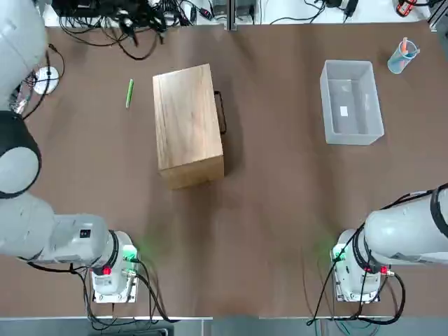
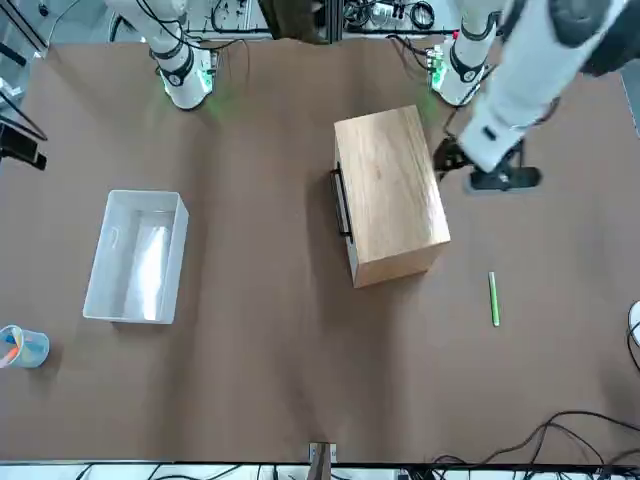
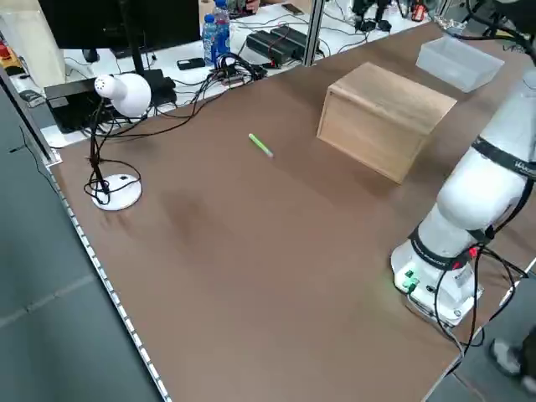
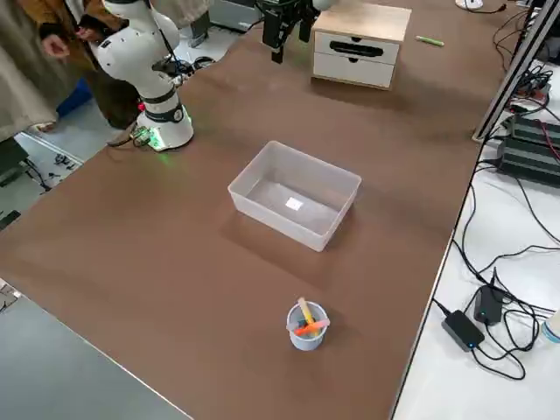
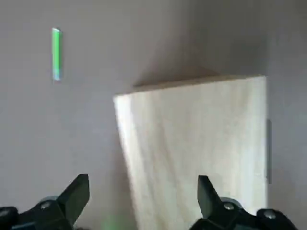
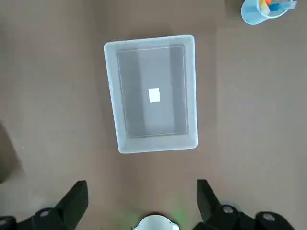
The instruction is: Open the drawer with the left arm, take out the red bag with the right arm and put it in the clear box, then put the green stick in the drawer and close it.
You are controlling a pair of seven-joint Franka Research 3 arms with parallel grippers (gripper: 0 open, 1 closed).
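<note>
One green stick (image 1: 129,93) lies on the table (image 1: 280,210) at about 10 o'clock in your top view, long axis running 12 to 6, just left of the single wooden cabinet (image 1: 187,126). You see its drawer (image 4: 356,47) shut, black handle (image 1: 221,112) facing 3 o'clock toward one clear box (image 1: 350,102), with open tabletop between them. Both grippers stand wide open and hold nothing: the left gripper (image 5: 143,194) hovers beside the cabinet, the right gripper (image 6: 142,197) beside the box.

Left gripper (image 5: 143,196) hovers beside the cabinet, fingers spread wide; right gripper (image 6: 142,201), seemingly parked, gapes too.
</note>
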